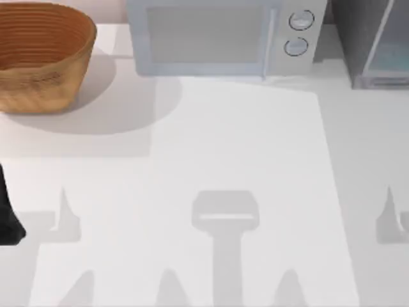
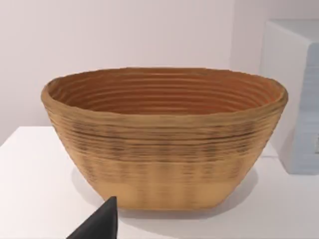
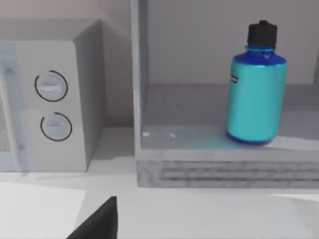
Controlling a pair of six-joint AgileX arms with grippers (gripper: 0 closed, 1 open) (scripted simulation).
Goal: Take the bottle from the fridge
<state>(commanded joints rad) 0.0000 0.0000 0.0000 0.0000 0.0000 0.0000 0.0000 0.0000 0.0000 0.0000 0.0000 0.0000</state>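
Observation:
The bottle (image 3: 256, 94), with a cyan-teal body, blue shoulder and dark cap, stands upright on the fridge's bluish-grey floor, towards one side. The fridge (image 1: 355, 38) sits at the table's back right corner, and its pale frame (image 3: 139, 74) and speckled base show in the right wrist view. A dark tip of my right gripper (image 3: 99, 221) hangs well short of the fridge, apart from the bottle. My left arm (image 1: 7, 214) is parked at the table's left edge, and a dark tip of its gripper (image 2: 99, 224) points towards the basket.
A light grey microwave (image 1: 217, 38) with two round dials (image 3: 52, 85) stands at the back centre, right beside the fridge. A woven basket (image 1: 41, 54) sits at the back left. The white table (image 1: 223, 147) stretches open in front of them.

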